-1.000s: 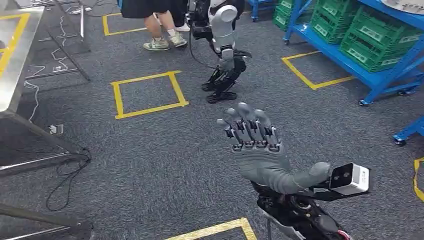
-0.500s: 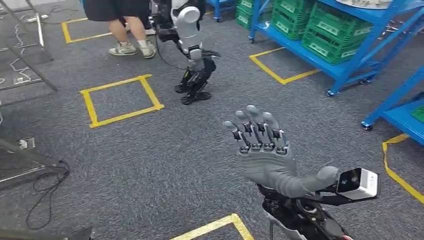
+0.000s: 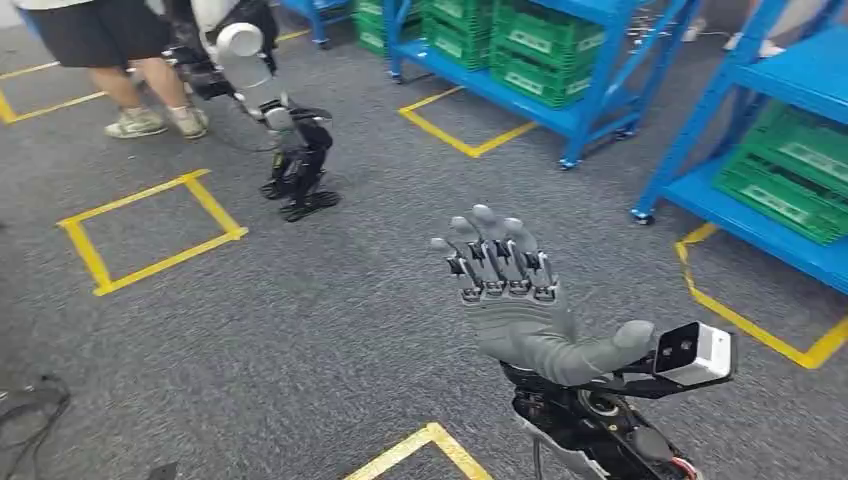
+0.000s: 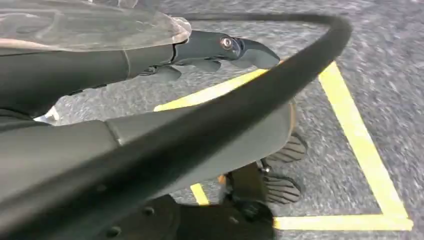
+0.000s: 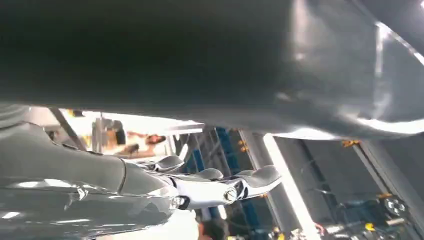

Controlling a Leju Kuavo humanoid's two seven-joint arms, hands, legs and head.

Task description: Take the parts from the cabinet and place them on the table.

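Right robot hand [image 3: 515,300] raised, fingers spread, empty; left robot hand [image 4: 220,50] blurred, state unclear. Blue cabinet [image 3: 600,70] cropped; crate contents indiscernible.

person [image 3: 110,40] cut off above waist

Grey ribbed right hand [image 3: 517,305] (darker fingers), white wrist camera [image 3: 697,353].

Grey carpeted floor [image 3: 330,300], marked with yellow tape squares [image 3: 150,230]. Blue wheeled shelving racks [image 3: 600,90] standing on it, lower shelves loaded with green plastic crates [image 3: 530,60]. Black cable [image 3: 25,405] lying at near left edge.
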